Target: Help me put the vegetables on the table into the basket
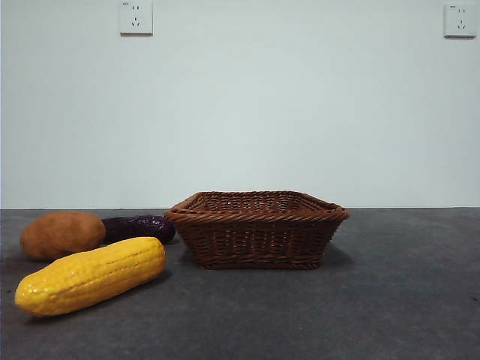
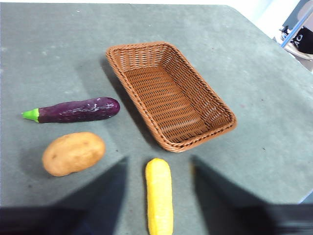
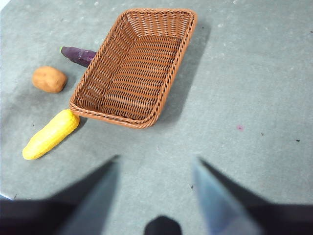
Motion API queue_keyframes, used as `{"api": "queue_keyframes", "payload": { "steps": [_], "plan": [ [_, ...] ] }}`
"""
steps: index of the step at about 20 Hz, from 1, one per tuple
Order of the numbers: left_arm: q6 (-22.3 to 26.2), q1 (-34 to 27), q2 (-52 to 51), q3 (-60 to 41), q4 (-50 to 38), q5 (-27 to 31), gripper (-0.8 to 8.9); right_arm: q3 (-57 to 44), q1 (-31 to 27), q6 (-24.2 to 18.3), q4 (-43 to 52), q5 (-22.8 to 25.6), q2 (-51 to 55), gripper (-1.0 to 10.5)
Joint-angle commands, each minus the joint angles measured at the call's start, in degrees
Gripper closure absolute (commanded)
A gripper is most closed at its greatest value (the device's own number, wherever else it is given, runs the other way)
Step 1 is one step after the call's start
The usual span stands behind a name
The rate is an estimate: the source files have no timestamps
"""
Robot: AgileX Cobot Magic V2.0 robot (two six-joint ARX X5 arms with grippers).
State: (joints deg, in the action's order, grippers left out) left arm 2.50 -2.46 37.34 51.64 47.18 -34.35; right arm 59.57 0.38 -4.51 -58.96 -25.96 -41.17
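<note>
The brown wicker basket (image 1: 256, 229) stands empty mid-table. To its left lie the yellow corn cob (image 1: 91, 274), the orange-brown potato (image 1: 62, 234) and, behind them, the dark purple eggplant (image 1: 139, 228). Neither arm shows in the front view. My left gripper (image 2: 157, 182) hovers open high above the table, with the corn cob (image 2: 159, 196) lying between its jaws far below; the potato (image 2: 73, 153), eggplant (image 2: 78, 109) and basket (image 2: 168, 93) lie beyond. High over bare table near the basket (image 3: 133, 66), my right gripper (image 3: 156, 178) is open too, with the corn (image 3: 50, 133), potato (image 3: 49, 79) and eggplant (image 3: 77, 55) off to one side.
The dark grey table (image 1: 390, 300) stretches wide to the right of the basket. A white wall with two sockets (image 1: 136, 17) stands behind. The table's far corner and some clutter (image 2: 298, 36) show in the left wrist view.
</note>
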Motion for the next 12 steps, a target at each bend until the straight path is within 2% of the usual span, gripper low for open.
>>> {"api": "queue_keyframes", "payload": {
  "steps": [1, 12],
  "plan": [
    [0.1, 0.2, 0.2, 0.0, -0.2, -1.5, 2.13, 0.2, 0.0, -0.1, 0.1, -0.3, 0.0, 3.7],
    [-0.6, 0.1, 0.5, 0.0, -0.3, -1.7, 2.13, 0.3, 0.0, 0.0, 0.2, -1.1, -0.3, 3.7]
  ]
}}
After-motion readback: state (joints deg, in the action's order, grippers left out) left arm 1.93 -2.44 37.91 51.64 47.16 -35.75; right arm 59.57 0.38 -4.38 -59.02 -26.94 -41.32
